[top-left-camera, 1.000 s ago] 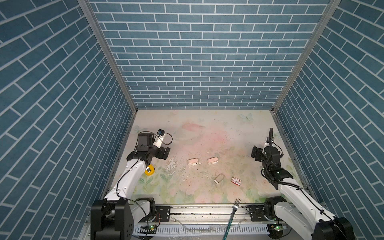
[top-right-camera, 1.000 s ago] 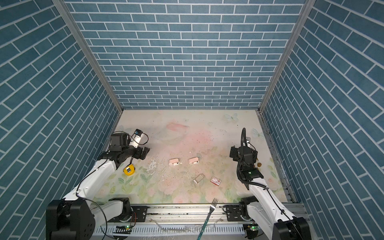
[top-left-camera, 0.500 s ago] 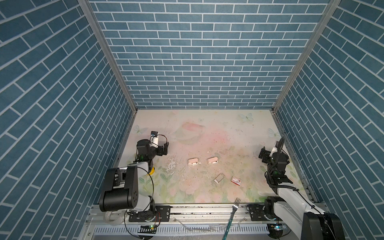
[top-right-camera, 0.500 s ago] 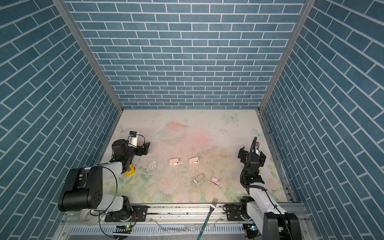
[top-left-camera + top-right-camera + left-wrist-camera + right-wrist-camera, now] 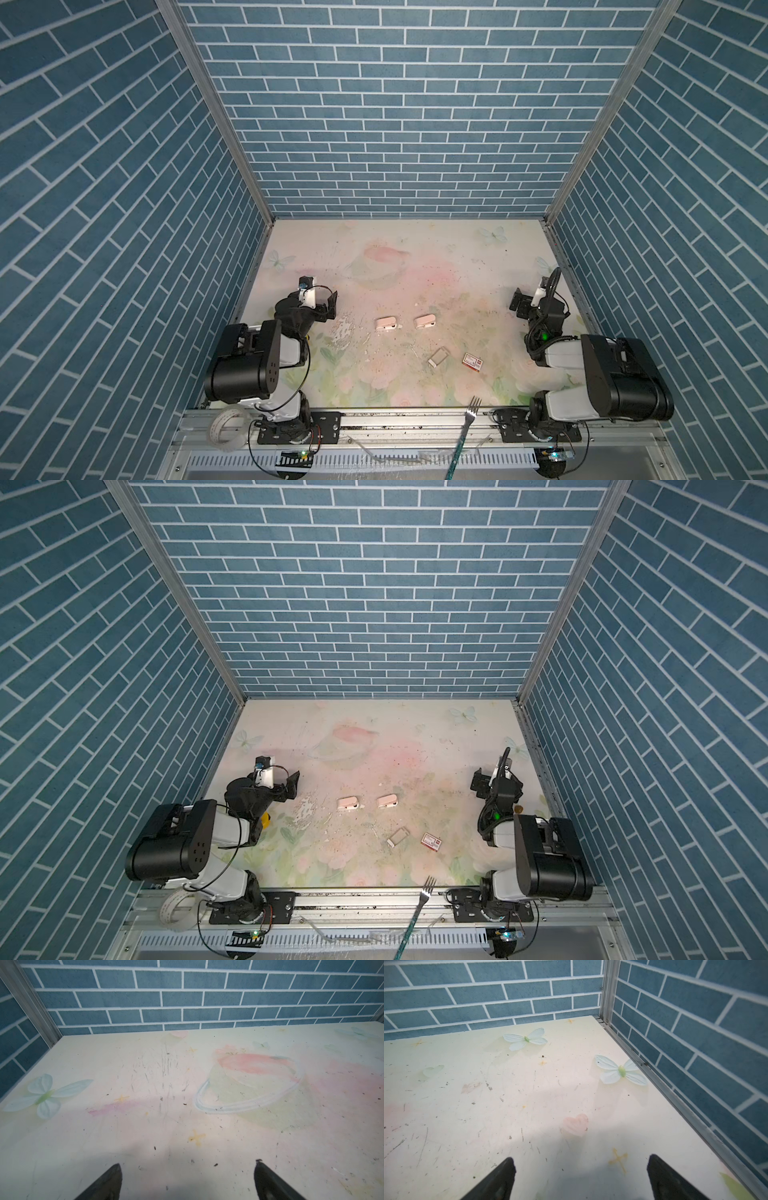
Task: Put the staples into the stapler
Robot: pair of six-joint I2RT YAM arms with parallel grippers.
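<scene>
The left claw (image 5: 328, 305) stands spread wide and empty over the left side of the counter (image 5: 415, 249). The left wrist view shows its fingertips (image 5: 112, 1178) well apart, with only bare counter between them. Toward the middle, a pale pink stapler (image 5: 387, 323) and a second stapler (image 5: 425, 321) lie side by side, not touching. The staples (image 5: 439, 357) sit in their pale tray right of centre, nearer the front rail than the staplers. The red-and-white box (image 5: 473, 361) lies just beside them on the right. The tray's long axis runs diagonally, from near-left to far-right. The right claw (image 5: 521, 303), likewise spread and empty, is the nearer of the two. The staples lie to its left and closer to the front rail, so the pick is judged to fall to the right arm. Compared with a second ago, both arms have folded up over their bases while the claws remain near the same spots. The staples, box and staplers have not moved.
</scene>
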